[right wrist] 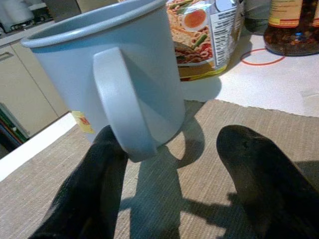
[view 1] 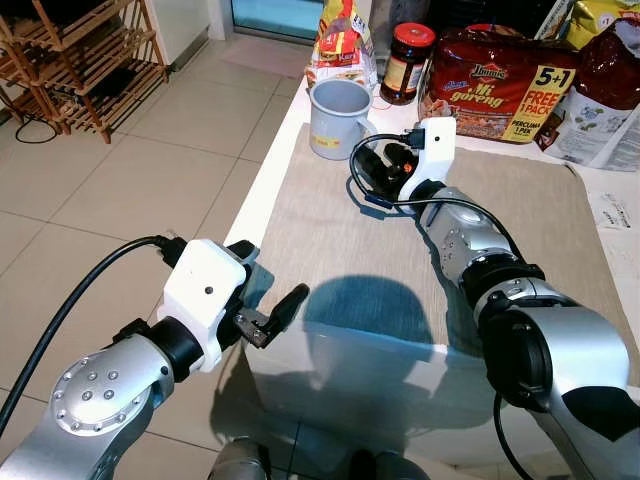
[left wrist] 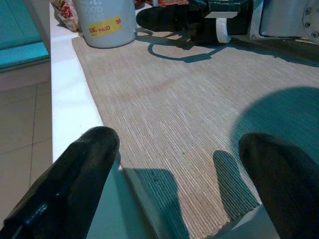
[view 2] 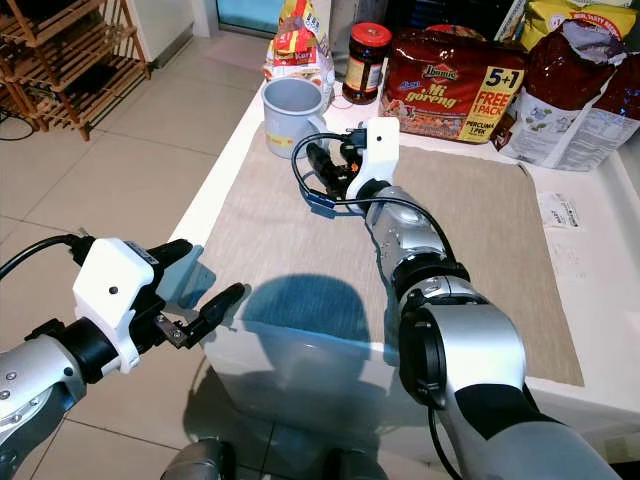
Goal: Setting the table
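The grey mug is standing upright at the far left corner of the beige placemat, base partly on the mat, partly on the white bench. The right end effector is hovering just beside it, fingers pointing toward the mug w/ a wide gap, holding nothing. In the right wrist view the mug handle is facing straight at the cam, its loop running vertical, sitting closer to one finger than centred betw. the two. So the mug is lying directly ahead of the right end effector & slightly to its left; the right arm is clearly the nearer one.

The left end effector is hanging off the near left corner of the bench, well apart from the mug, fingers spread wide & empty, looking along the mat in its wrist view.

Mug interior is looking empty as far as visible; a yellow sticker is showing on its side. Behind it along the bench's back edge: a dark jar w/ red lid, a red noodle multipack, other snack bags.

Judgement: next move is probably a short reach fwd to close on the handle or rim; alignment w/ the handle is mattering most.
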### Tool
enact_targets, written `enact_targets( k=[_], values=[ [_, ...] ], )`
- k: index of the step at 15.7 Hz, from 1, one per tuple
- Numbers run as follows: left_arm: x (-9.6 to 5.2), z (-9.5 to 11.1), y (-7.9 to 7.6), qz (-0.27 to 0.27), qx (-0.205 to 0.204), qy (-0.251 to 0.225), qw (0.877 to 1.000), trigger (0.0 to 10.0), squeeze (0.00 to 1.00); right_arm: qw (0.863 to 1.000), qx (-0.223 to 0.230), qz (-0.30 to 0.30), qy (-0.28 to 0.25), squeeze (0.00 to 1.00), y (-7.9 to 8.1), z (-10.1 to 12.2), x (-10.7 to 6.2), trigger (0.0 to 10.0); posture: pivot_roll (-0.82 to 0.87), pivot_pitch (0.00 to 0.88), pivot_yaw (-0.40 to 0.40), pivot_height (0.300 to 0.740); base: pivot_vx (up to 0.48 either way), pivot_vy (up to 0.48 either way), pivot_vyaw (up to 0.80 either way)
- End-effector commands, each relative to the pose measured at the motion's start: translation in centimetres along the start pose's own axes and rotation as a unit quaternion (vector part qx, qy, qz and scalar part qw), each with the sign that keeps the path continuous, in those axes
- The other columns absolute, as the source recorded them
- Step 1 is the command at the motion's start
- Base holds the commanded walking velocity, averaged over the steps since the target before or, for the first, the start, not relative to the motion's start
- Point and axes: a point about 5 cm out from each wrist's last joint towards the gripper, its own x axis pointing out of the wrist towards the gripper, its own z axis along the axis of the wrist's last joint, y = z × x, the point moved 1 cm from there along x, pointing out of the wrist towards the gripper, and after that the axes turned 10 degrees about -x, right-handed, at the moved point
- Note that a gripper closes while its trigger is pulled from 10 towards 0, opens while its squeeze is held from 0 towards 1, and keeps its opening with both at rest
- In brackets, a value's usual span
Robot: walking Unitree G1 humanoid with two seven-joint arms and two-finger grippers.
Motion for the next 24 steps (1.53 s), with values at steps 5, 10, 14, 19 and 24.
enact_targets(
  k=[5, 10, 14, 19, 24],
  values=[
    [-0.2, 0.4, -0.1, 0.003, 0.004, -0.006, 1.0, 10.0, 0.0, 0.999, -0.012, 0.026, -0.019, 0.0, 0.5, 1.2, 0.5, 0.0, 0.28, 0.154, -0.071, 0.74, 0.0, 0.0, 0.0],
    [-0.1, 0.4, -0.1, 0.004, 0.004, -0.007, 1.0, 10.0, 0.0, 0.999, -0.02, 0.027, -0.019, 0.0, 0.3, 1.3, 0.4, 0.0, 0.28, 0.147, -0.075, 0.74, 0.0, 0.0, 0.0],
    [0.2, 0.5, 0.1, 0.004, 0.01, -0.008, 1.0, 10.0, 0.0, 0.999, -0.019, 0.027, -0.025, 0.0, 0.2, 1.5, 0.4, 0.0, 0.29, 0.131, -0.074, 0.74, 0.0, 0.0, 0.0],
    [0.8, 0.6, 0.8, 0.01, 0.017, -0.014, 1.0, 10.0, 0.0, 0.999, -0.02, 0.034, -0.038, 0.0, 0.1, 1.8, 0.3, 0.0, 0.27, 0.088, -0.075, 0.74, 0.0, 0.0, 0.0],
    [2.8, 0.6, 3.3, 0.076, 0.018, -0.041, 0.996, 10.0, 0.0, 0.996, -0.024, 0.037, -0.08, 0.0, -1.1, 3.5, -0.2, 0.0, 0.17, 0.008, -0.063, 0.74, 0.0, 0.0, 0.0]
  ],
)
